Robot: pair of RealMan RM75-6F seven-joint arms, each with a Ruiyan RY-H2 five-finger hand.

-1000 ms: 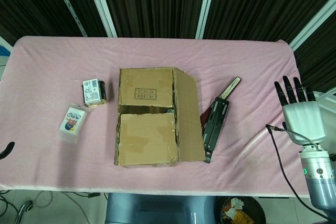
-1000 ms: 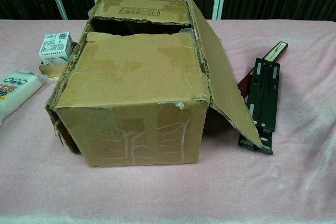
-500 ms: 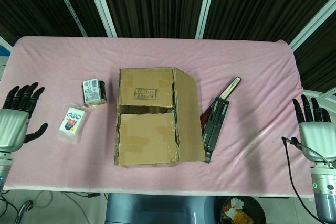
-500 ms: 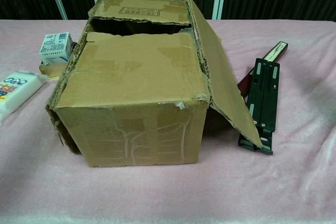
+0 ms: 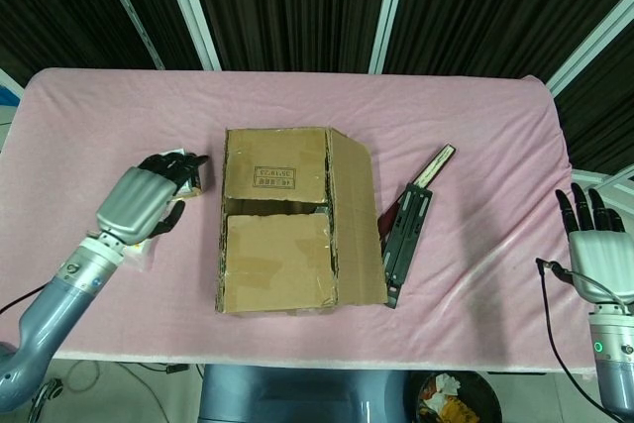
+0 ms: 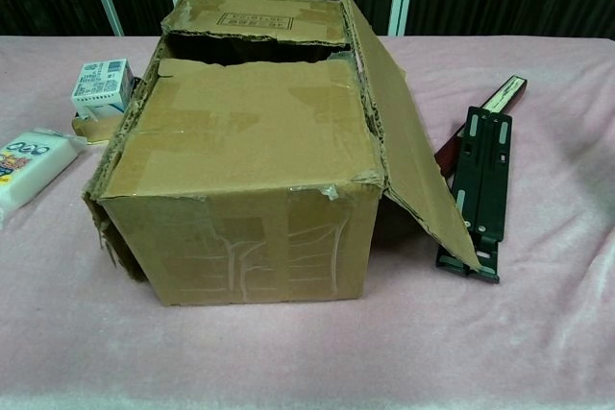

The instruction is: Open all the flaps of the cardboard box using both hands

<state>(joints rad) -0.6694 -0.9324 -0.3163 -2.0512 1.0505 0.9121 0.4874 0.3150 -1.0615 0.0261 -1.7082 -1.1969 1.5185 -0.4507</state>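
Observation:
The cardboard box point(image 5: 287, 220) stands mid-table, and the chest view shows it close up point(image 6: 240, 170). Its right flap point(image 5: 357, 215) is folded out and slopes down to the right point(image 6: 413, 160). The far flap point(image 5: 275, 165) and the near flap point(image 5: 277, 263) lie flat over the top, with a dark gap between them. My left hand point(image 5: 149, 200) hovers just left of the box, holding nothing, with its fingertips point(image 5: 188, 160) near the box's far left corner. My right hand point(image 5: 594, 245) is at the right table edge, fingers spread, far from the box. Only my left hand's dark fingers just show in the chest view, at the top left corner.
A small white carton point(image 6: 102, 84) sits left of the box, partly under my left hand in the head view. A white packet point(image 6: 29, 165) lies further left. A black folding stand point(image 5: 406, 235) and a dark strip point(image 5: 433, 167) lie right of the open flap.
My left hand has swung in from the left table edge to the box's left side, over the small carton. My right hand has drawn back slightly towards the front edge. The box is unchanged.

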